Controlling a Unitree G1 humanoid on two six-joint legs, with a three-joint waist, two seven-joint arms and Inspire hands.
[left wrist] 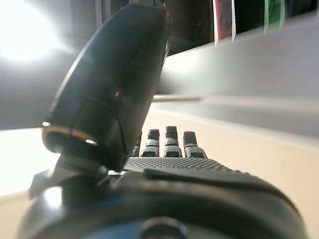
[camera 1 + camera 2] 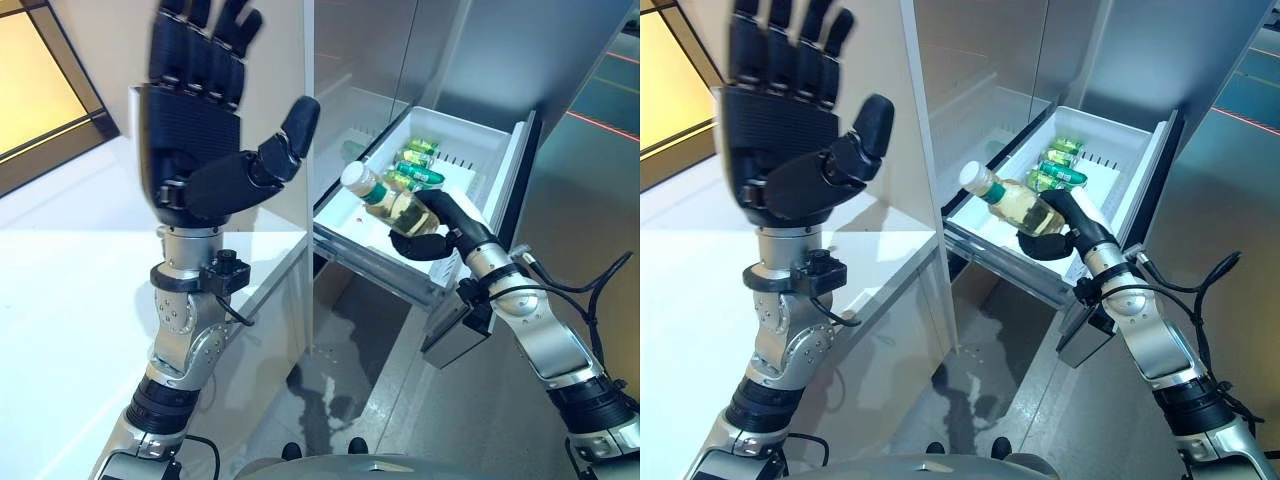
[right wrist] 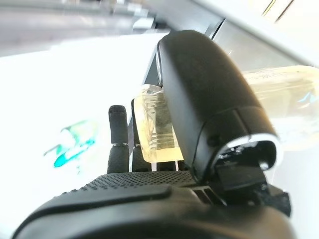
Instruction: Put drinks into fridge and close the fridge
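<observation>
My right hand (image 2: 445, 232) is shut on a clear bottle (image 2: 398, 205) of pale yellow drink with a white cap. It holds the bottle tilted, cap to the left, over the open white fridge drawer (image 2: 490, 140). The bottle also shows in the right wrist view (image 3: 158, 134), pinched under the thumb (image 3: 209, 104). Green drinks (image 2: 418, 165) lie in a row at the back of the drawer. My left hand (image 2: 200, 120) is raised high at the left, open and empty, palm toward the camera, with its fingers (image 1: 169, 142) straight in the left wrist view.
A white counter (image 2: 70, 290) lies at the left beside the fridge's tall white side panel (image 2: 290, 60). The drawer's front rail (image 2: 380, 265) juts out at mid height. Below it, the grey floor (image 2: 340, 370) has dark shadows on it.
</observation>
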